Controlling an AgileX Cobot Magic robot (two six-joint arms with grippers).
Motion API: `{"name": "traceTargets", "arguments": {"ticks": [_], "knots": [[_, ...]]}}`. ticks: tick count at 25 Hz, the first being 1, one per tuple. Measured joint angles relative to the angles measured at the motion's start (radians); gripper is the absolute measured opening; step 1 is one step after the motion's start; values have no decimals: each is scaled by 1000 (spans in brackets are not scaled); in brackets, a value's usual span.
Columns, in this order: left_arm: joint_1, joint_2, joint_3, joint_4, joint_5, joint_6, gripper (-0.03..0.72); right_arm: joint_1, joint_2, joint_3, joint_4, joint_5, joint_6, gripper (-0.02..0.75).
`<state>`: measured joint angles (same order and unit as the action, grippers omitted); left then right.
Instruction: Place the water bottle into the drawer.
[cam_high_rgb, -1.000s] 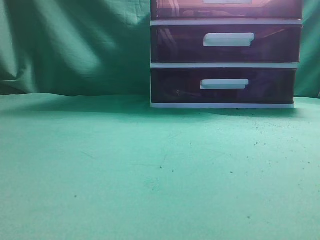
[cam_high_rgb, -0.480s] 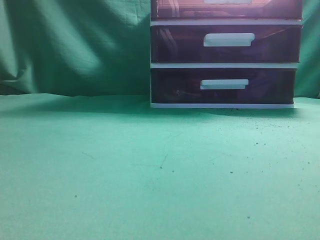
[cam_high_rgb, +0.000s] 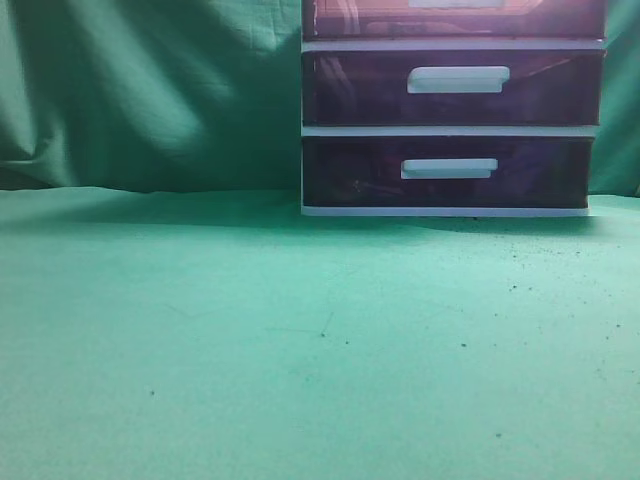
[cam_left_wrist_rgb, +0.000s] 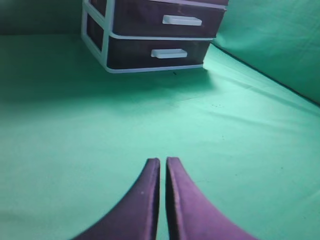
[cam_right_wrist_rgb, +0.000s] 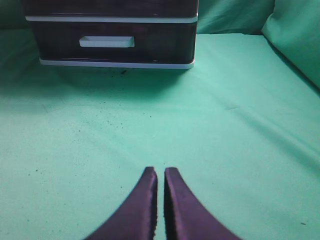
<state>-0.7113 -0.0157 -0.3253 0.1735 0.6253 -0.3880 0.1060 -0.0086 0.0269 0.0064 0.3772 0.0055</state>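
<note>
The white-framed drawer unit (cam_high_rgb: 450, 130) stands at the back right of the green cloth. Its uppermost dark purple-red drawer (cam_high_rgb: 455, 18) is cut off by the top edge of the exterior view and looks pushed in. The two lower purple drawers (cam_high_rgb: 450, 88) are pushed in. The water bottle is not in any view. My left gripper (cam_left_wrist_rgb: 163, 161) is shut and empty above the cloth, well in front of the unit (cam_left_wrist_rgb: 150, 35). My right gripper (cam_right_wrist_rgb: 160, 171) is shut and empty, in front of the unit (cam_right_wrist_rgb: 112, 42). Neither gripper shows in the exterior view.
Green cloth (cam_high_rgb: 300, 340) covers the table and hangs as a backdrop (cam_high_rgb: 150, 90) behind. The cloth rises in folds at the right in the right wrist view (cam_right_wrist_rgb: 295, 35). Small dark specks lie on the cloth in front of the unit.
</note>
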Motion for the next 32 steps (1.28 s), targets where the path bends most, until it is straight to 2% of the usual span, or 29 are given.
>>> {"name": "traceTargets", "arguments": {"ticks": [3, 7, 12, 16, 19, 30, 32], "knots": [[85, 0, 11, 65, -11, 40, 0, 0, 0, 0, 0, 0, 0, 0], [295, 0, 97, 145, -98, 64, 0, 0, 0, 0, 0, 0, 0, 0], [562, 0, 249, 165, -294, 70, 0, 0, 0, 0, 0, 0, 0, 0], [694, 0, 331, 161, -384, 70, 0, 0, 0, 0, 0, 0, 0, 0], [728, 0, 349, 153, -390, 70, 0, 0, 0, 0, 0, 0, 0, 0], [729, 0, 349, 124, -265, 73, 0, 0, 0, 0, 0, 0, 0, 0], [729, 0, 349, 101, -265, 122, 0, 0, 0, 0, 0, 0, 0, 0]]}}
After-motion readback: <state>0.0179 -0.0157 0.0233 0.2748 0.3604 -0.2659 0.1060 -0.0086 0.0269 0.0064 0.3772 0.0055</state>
